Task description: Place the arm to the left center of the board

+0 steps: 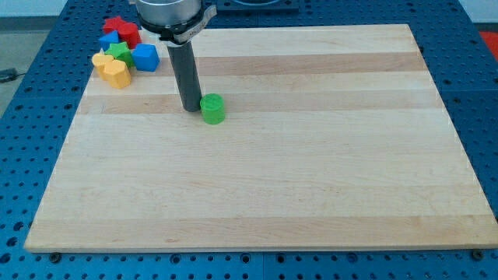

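Observation:
My tip (191, 108) rests on the wooden board (311, 179) in its upper left part, at the end of the dark rod. A green cylinder block (212, 109) stands just to the right of the tip, touching it or nearly so. At the board's top left corner lies a cluster of blocks: two red blocks (122, 29), a blue block (110, 39), a green star-like block (120, 52), a blue cube-like block (145, 57), and two yellow blocks (103, 61) (118, 73). The cluster is up and to the left of the tip.
The board lies on a blue perforated table (31, 117). The arm's grey mount (175, 15) hangs over the board's top edge above the rod.

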Controlling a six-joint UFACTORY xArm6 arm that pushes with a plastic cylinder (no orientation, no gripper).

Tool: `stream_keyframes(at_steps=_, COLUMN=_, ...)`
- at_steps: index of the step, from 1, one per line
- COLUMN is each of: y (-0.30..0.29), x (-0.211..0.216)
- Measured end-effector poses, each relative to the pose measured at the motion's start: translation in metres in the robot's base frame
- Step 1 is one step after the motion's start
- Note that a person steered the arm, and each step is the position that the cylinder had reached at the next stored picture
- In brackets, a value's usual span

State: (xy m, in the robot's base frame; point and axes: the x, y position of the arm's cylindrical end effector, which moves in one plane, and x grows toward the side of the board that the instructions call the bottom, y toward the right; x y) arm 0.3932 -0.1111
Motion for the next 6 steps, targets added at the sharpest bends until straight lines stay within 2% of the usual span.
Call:
stream_keyframes(at_steps=5, y=-0.051, x=-0.001)
stream_keyframes(at_steps=6, y=-0.098, x=0.003)
